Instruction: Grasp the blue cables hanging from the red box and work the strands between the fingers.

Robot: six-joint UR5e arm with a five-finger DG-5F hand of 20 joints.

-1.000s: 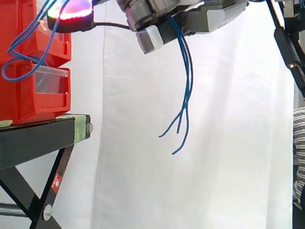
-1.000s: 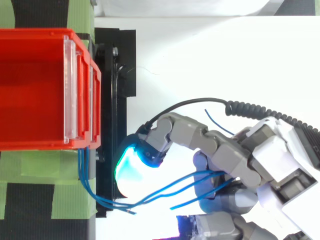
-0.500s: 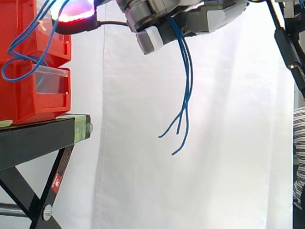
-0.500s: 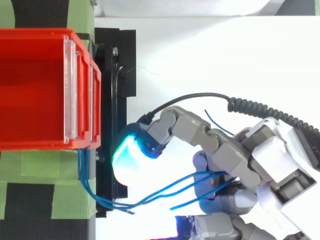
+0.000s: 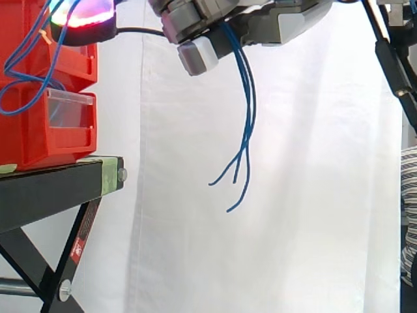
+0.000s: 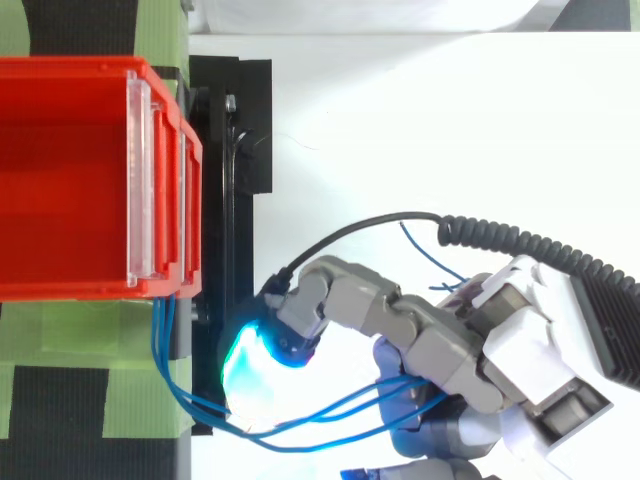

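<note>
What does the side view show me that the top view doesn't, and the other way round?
Side view: the loose ends of the thin blue cables dangling free under the hand, and the legs of the black stand. Top view: the open inside of the red plastic bins and green tape. Both: the hand holding cables that run from the bins.

We look down on the red box (image 6: 70, 68) at the left. It sits on a black stand (image 6: 245, 150) with green tape (image 6: 100, 370). Blue cables (image 6: 330, 408) come out by its front corner and run across to the hand (image 6: 440, 350). The strands go in between its bent fingers. One fingertip (image 6: 250, 368) glows green-blue at the stand's edge.
</note>
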